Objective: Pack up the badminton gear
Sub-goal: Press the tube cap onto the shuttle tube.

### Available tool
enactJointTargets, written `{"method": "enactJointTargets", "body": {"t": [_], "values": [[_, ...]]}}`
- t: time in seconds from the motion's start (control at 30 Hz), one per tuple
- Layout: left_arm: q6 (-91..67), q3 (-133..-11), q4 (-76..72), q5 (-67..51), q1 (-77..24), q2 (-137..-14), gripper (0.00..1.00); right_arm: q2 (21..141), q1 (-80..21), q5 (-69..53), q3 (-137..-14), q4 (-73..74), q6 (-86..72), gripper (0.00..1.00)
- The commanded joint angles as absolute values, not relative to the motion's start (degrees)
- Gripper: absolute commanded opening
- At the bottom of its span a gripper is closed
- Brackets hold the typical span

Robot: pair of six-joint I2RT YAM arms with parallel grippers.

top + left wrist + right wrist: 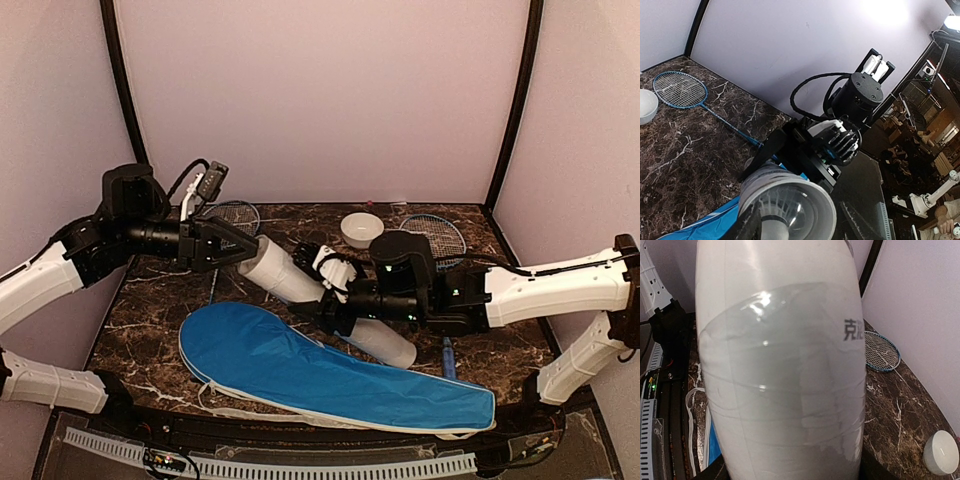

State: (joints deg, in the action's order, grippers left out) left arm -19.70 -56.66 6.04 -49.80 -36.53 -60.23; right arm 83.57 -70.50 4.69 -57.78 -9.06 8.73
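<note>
Small white bowl (361, 230) upright at back-ctr of dark marble tbl (150, 325), nr wall (320, 100)

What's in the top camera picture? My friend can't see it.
Two robot arms hold a long white tube over a marble table: left pincer at its far end, right pincer mid-tube. Blue racket cover in front; rackets and white bowl behind.

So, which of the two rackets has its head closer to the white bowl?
The racket on the right arm's side: its head lies beside the bowl; the other racket lies farther left.
</note>
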Motion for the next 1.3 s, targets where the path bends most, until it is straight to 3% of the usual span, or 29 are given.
{"method": "enactJointTargets", "body": {"t": [0.0, 0.77, 1.03, 1.27], "values": [[-19.8, -55.9, 6.4, -55.6, -36.7, -62.2, 0.53, 83.8, -70.9, 4.9, -60.9, -13.4, 9.8, 0.62], [-22.9, -49.5, -0.4, -57.5, -37.5, -63.5, 0.54, 84.5, -70.8, 6.9, -61.5, -15.5, 9.5, 0.62], [-15.2, -59.7, 11.0, -41.0, -37.4, -57.2, 0.57, 84.3, -70.8, 11.1, -61.4, -13.1, 9.4, 0.62], [-15.8, -66.7, 13.2, -25.6, -37.3, -52.7, 0.72, 82.5, -70.6, 20.9, -65.6, -4.8, 12.0, 0.61]]}}
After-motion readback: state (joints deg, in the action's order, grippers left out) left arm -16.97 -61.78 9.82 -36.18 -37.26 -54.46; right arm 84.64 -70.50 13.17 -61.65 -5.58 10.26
